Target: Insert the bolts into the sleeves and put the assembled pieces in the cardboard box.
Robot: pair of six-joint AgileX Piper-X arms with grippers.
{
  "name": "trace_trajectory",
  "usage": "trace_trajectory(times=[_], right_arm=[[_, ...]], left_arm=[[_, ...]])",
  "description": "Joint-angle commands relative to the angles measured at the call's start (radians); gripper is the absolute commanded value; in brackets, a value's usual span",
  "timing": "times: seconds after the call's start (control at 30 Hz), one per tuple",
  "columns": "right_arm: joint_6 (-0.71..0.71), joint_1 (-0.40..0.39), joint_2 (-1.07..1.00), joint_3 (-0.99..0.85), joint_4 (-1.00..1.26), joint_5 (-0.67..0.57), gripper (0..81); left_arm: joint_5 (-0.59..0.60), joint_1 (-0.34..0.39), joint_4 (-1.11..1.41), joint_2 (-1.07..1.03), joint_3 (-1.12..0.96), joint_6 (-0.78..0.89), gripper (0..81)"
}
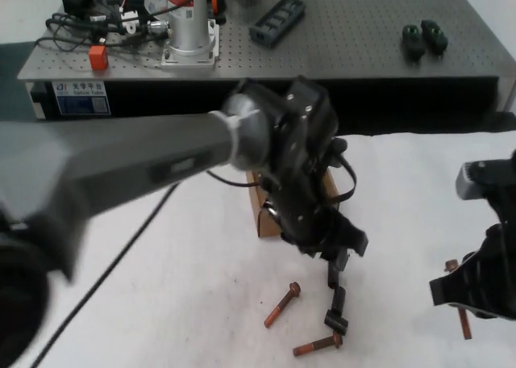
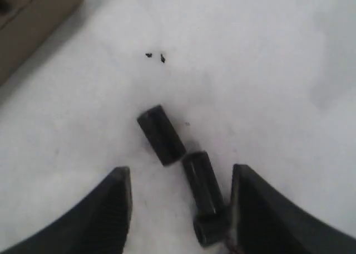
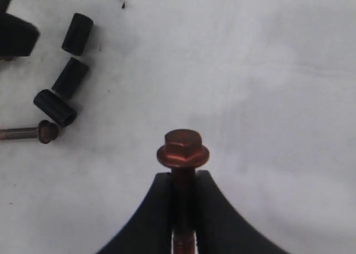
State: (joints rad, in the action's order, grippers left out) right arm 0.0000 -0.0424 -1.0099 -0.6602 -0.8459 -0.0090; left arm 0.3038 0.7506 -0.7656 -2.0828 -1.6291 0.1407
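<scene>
One cardboard box (image 1: 261, 211) sits at mid-frame in the high view, partly hidden behind the left arm; its inside cannot be checked. Two grippers are at work. The left gripper (image 2: 179, 173) hangs low over the white surface with its fingers spread wide, gripping nothing. The right gripper (image 3: 182, 179) is closed narrow on the shank of the held bolt (image 3: 182, 149), whose head projects past the fingertips. Three bolts are present: the held bolt, plus the upper loose bolt (image 1: 282, 303) and the lower loose bolt (image 1: 318, 345), both lying flat at lower centre of the high view. Three black sleeves lie nearly end to end in a ragged line beside those bolts: the far sleeve (image 2: 161, 134), the middle sleeve (image 2: 203, 179) and the near sleeve (image 2: 210, 229). The governing relation is this: the far sleeve lies directly below the gap of the left gripper, its long axis pointing away from the wrist and so crosswise to the closing direction. A straight descent should therefore catch it across its width. The left gripper is much the nearer to the sleeves — the right gripper waits well apart at lower right of the high view.
</scene>
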Motion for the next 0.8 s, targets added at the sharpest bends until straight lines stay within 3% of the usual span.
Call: trace_trajectory(times=[0.0, 0.3, 0.57, 0.77], right_arm=[[0.006, 0.022, 0.029, -0.001, -0.001, -0.009, 4.7], [0.006, 0.023, 0.028, -0.001, -0.001, -0.009, 4.7], [0.006, 0.023, 0.028, -0.001, -0.001, -0.009, 4.7], [-0.012, 0.023, 0.028, -0.001, -0.001, -0.009, 4.7]], left_arm=[[-0.028, 0.003, -0.08, -0.086, -0.121, 0.019, 39.4], [-0.03, 0.003, -0.176, -0.226, -0.278, 0.081, 38.9], [-0.028, 0.012, -0.229, -0.228, -0.278, 0.091, 22.8], [0.006, 0.012, -0.254, -0.228, -0.278, 0.086, 27.1]])
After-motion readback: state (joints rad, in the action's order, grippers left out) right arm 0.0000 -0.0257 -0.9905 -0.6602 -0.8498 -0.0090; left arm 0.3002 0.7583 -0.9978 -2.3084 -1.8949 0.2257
